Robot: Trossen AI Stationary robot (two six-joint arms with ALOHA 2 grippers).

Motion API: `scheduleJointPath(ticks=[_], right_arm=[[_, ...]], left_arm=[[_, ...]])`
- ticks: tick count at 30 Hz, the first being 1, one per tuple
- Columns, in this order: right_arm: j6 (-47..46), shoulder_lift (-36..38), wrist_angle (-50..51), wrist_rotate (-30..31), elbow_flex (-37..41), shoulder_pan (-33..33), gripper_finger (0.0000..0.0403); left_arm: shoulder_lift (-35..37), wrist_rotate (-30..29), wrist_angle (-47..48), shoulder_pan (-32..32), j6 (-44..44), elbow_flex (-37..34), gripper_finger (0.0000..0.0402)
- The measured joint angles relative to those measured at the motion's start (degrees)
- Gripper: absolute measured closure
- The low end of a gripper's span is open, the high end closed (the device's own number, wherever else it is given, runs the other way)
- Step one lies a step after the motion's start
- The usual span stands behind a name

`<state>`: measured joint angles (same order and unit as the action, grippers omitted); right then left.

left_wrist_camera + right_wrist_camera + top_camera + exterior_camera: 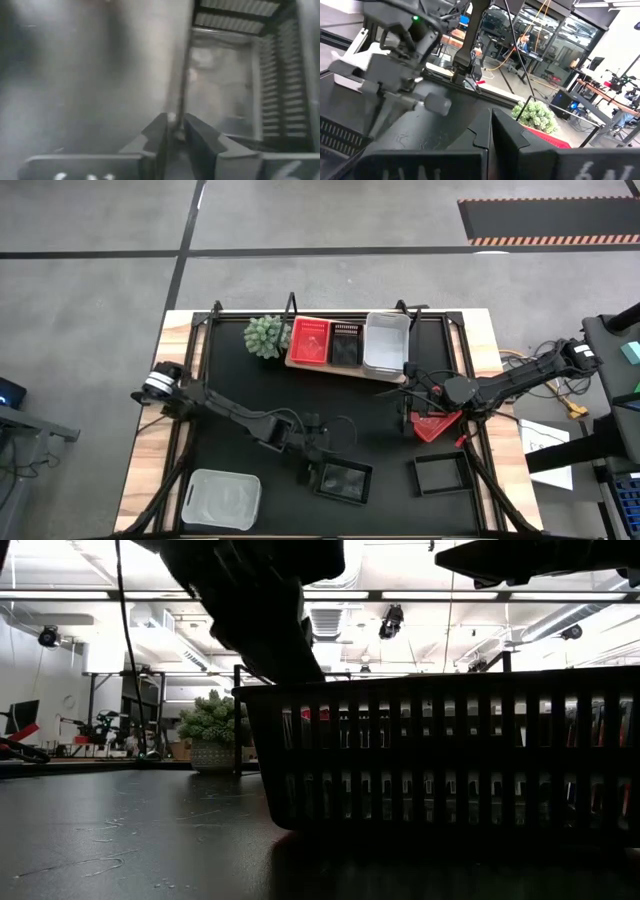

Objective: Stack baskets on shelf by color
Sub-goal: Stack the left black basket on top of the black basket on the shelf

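Count log, overhead view, visible items only:

- Red basket x2: red basket (pixel 309 341), red basket (pixel 436 426).
- Blk basket x3: blk basket (pixel 346 343), blk basket (pixel 343 479), blk basket (pixel 440 473).
- Wht basket x2: wht basket (pixel 385 343), wht basket (pixel 220 498).
- Total 7 baskets seen. Can't tell whether any are nested under another.
- Shelf (pixel 330 367) x1.
- Plant (pixel 265 337) x1.
- Desk (pixel 300 395) x1.
- My claws x2: left claw (pixel 325 470), right claw (pixel 418 418).
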<state>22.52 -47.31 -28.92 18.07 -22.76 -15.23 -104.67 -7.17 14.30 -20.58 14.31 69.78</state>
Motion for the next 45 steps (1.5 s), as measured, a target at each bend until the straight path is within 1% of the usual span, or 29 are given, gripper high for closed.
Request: scheduleJointPath(ticks=[3, 5, 9, 11, 13, 16, 19, 21, 26, 29, 34, 36, 39, 42, 45], right_arm=[[0.0, 0.0, 0.0, 0.0, 0.0, 0.0, 0.0394], [0.0, 0.0, 0.1, 0.0, 0.0, 0.0, 0.0394], [0.0, 0.0, 0.2, 0.0, 0.0, 0.0, 0.0394], [0.0, 0.0, 0.3, 0.0, 0.0, 0.0, 0.0394], [0.0, 0.0, 0.3, 0.0, 0.0, 0.0, 0.0394], [0.0, 0.0, 0.5, 0.0, 0.0, 0.0, 0.0394], [0.1, 0.0, 0.6, 0.0, 0.0, 0.0, 0.0394], [0.0, 0.0, 0.9, 0.0, 0.0, 0.0, 0.0394], [0.1, 0.0, 2.2, 0.0, -0.1, 0.0, 0.0394], [0.0, 0.0, 2.5, 0.0, -0.1, 0.0, 0.0394], [0.0, 0.0, 4.2, -0.3, -0.1, 0.0, 0.0391], [-0.7, 0.0, 4.3, -0.7, -0.1, 0.0, 0.0383], [-2.5, 0.0, 6.1, -2.1, -0.9, -0.1, 0.0357], [-4.2, -0.5, 10.7, -3.0, -3.4, -0.4, 0.0325], [-6.2, -1.3, 16.5, -5.6, -6.3, -1.0, 0.0294]], left_arm=[[-1.2, 3.1, -0.3, 0.4, 0.0, 0.2, 0.0385], [-1.7, 3.4, -0.3, 1.1, 0.2, 0.2, 0.0397], [-1.6, -2.5, 0.3, 2.3, -1.5, 0.3, 0.0397], [-0.5, -4.4, 4.6, 3.2, -2.9, 0.7, 0.0397], [1.2, -4.9, 9.9, 4.2, -4.1, 2.1, 0.0396], [4.5, -5.9, 14.7, 5.4, -4.4, 3.8, 0.0396], [7.8, -6.8, 14.4, 5.8, -3.7, 4.0, 0.0396], [9.3, -6.8, 14.0, 5.7, -1.7, 4.0, 0.0396], [8.8, -6.4, 13.3, 3.5, 6.0, 4.0, 0.0396], [7.4, -4.1, 13.2, 0.9, 7.3, 3.9, 0.0396], [4.9, -3.9, 13.3, -2.0, 7.8, 3.7, 0.0396], [4.5, -3.9, 13.2, -2.6, 7.9, 3.5, 0.0396], [4.5, -5.1, 13.1, -2.9, 7.9, 2.6, 0.0396], [5.2, -7.7, 13.6, -3.2, 7.8, 1.6, 0.0396], [6.0, -9.0, 13.1, -3.2, 7.0, 0.9, 0.0396]])
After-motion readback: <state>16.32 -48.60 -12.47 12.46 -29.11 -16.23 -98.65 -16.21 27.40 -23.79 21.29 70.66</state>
